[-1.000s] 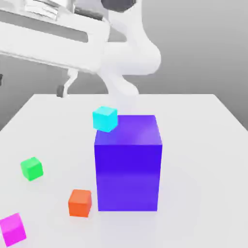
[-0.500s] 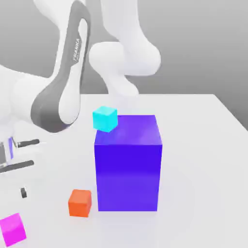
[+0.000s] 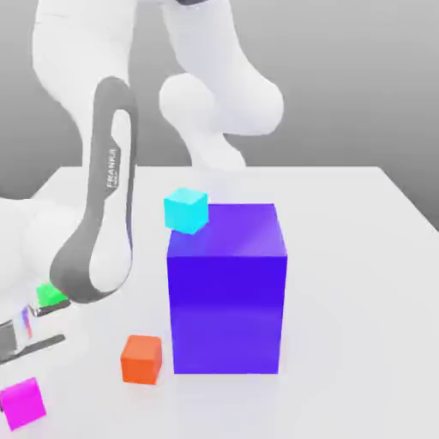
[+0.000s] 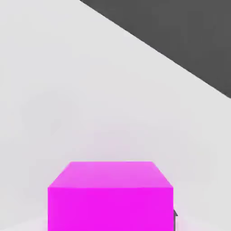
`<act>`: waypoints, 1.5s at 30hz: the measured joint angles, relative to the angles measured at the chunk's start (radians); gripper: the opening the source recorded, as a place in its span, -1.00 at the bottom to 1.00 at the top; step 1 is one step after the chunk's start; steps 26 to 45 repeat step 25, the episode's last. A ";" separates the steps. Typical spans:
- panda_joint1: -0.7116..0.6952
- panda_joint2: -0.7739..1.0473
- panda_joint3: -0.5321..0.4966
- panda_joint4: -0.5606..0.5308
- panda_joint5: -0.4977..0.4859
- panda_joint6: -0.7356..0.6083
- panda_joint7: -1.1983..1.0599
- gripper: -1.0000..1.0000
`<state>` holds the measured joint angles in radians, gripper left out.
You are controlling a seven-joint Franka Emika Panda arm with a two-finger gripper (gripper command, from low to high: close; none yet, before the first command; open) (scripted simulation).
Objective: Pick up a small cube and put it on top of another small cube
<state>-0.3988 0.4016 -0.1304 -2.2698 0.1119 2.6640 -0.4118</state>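
Observation:
A small magenta cube (image 3: 21, 401) lies at the near corner of the white table (image 3: 343, 257), on the exterior view's left. My gripper (image 3: 21, 387) has come down over it at the picture's left edge and is shut on it. In the hand view the magenta cube (image 4: 110, 196) sits close between the jaws, with a dark fingertip (image 4: 175, 219) against one side. More small cubes lie about: an orange one (image 3: 141, 358), a cyan one (image 3: 186, 210), and a green one (image 3: 51, 294) half hidden behind my forearm.
A tall blue block (image 3: 227, 287) stands mid-table, with the orange cube at its foot and the cyan cube on top at its far left corner. My forearm (image 3: 99, 223) slants down across the exterior view's left. The table edge lies some way beyond the magenta cube.
The arm swung down on the exterior view's left and lowered the hand onto the magenta cube. The jaws went from open to shut. The forearm now covers part of the green cube.

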 joint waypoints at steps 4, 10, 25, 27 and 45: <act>-0.039 -0.124 -0.044 -0.113 -0.047 -0.016 -0.080 -1.00; -0.125 -0.315 -0.125 -0.312 -0.122 -0.006 -0.233 -1.00; -0.256 -0.303 -0.136 -0.520 -0.006 0.218 -0.544 1.00; -0.256 -0.303 -0.136 -0.520 -0.006 0.218 -0.544 1.00; -0.256 -0.303 -0.136 -0.520 -0.006 0.218 -0.544 1.00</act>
